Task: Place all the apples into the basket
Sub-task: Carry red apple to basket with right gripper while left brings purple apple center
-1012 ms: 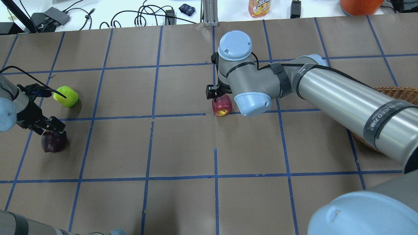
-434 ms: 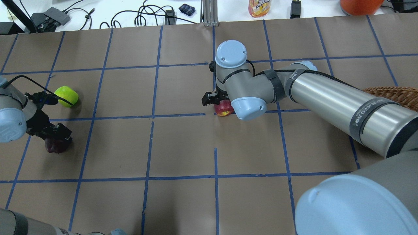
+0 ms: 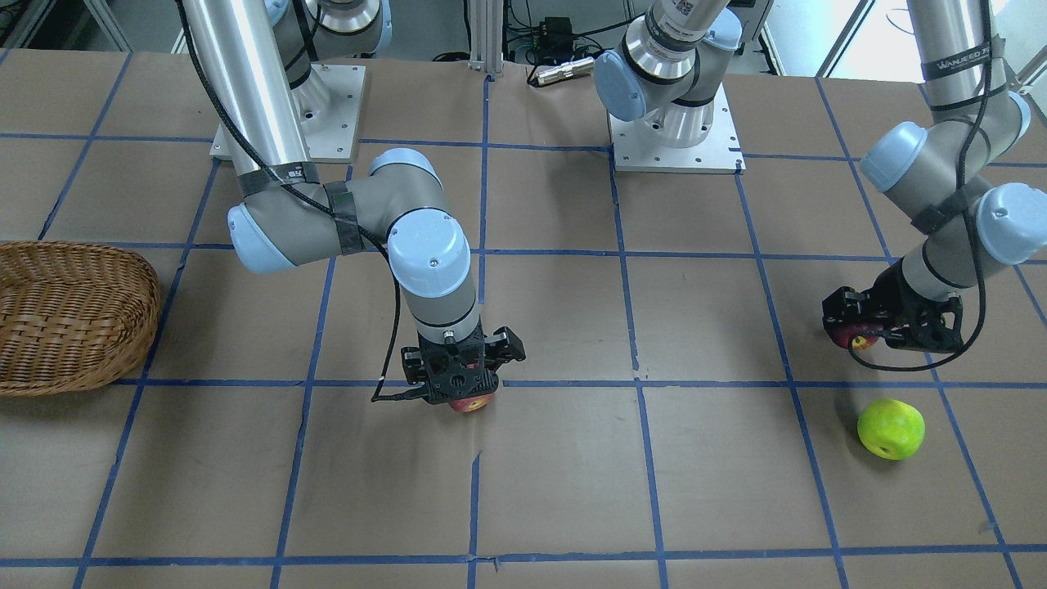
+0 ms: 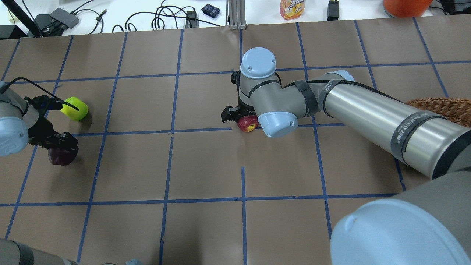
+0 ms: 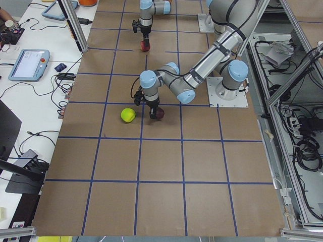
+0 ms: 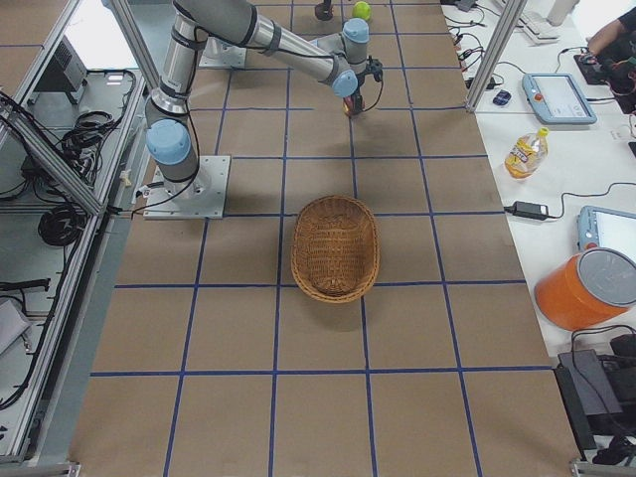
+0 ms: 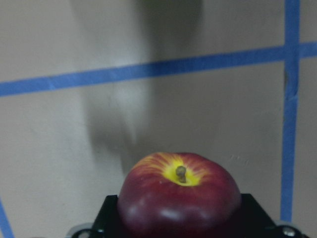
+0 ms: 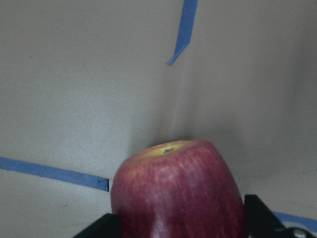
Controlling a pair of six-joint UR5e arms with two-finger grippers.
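My right gripper (image 4: 239, 117) is shut on the streaky red apple (image 4: 248, 124) near the table's middle, low over the paper; the apple fills the right wrist view (image 8: 178, 191). My left gripper (image 4: 55, 145) is shut on the dark maroon apple (image 4: 60, 157) at the table's left, seen close in the left wrist view (image 7: 179, 193). The lime green apple (image 4: 74, 108) lies loose on the table just beyond the left gripper. The wicker basket (image 3: 74, 315) stands at the robot's far right, with no apples in it (image 6: 335, 246).
My right forearm (image 4: 368, 110) reaches across the table between the red apple and the basket. The two arm bases (image 3: 675, 131) stand at the robot's edge. A bottle (image 4: 292, 8), cables and an orange bucket (image 4: 404, 5) sit on the far bench.
Both grippers came down over their apples. The right gripper and the red apple shifted slightly left. The left gripper and the maroon apple shifted a little away from the camera.
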